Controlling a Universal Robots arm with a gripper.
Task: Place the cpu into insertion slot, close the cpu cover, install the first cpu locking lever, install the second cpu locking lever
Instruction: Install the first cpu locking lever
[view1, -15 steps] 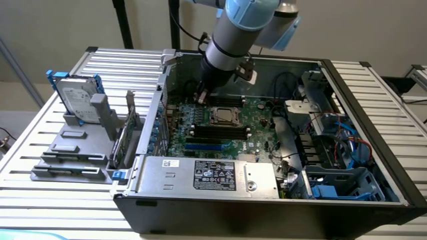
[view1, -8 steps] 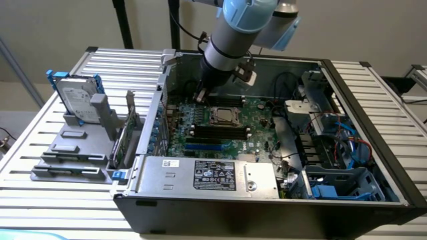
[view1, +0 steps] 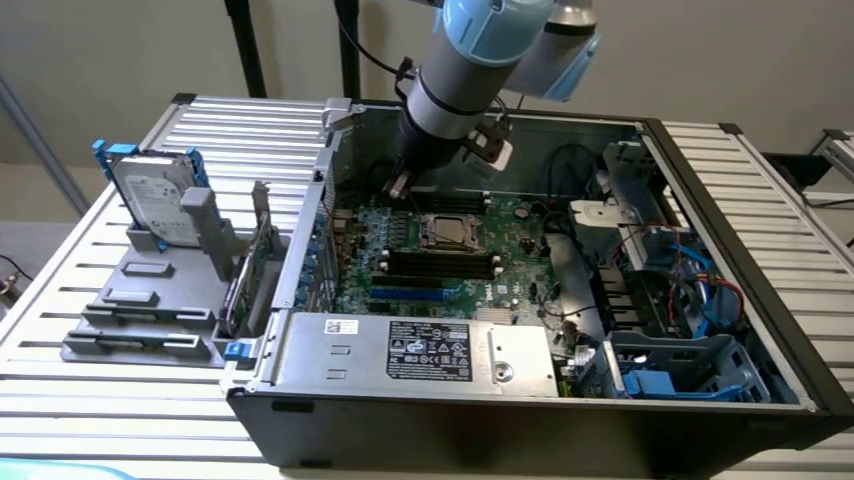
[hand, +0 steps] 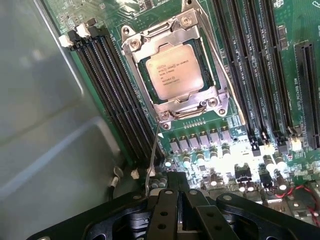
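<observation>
Your gripper (hand: 178, 200) is closed, holding nothing. cpu (hand: 174, 71) sits in insertion slot (hand: 150, 86), cpu cover (hand: 196, 103) down. One locking lever (hand: 152, 160) runs from the slot straight toward gripper, free end just beside it, maybe touching.

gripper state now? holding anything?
gripper: shut, nothing visibly held; the free end of a thin locking lever is right beside its tip.

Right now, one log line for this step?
cpu: seated | cover: down over it | lever: free end beside tool | tool: shut
</observation>
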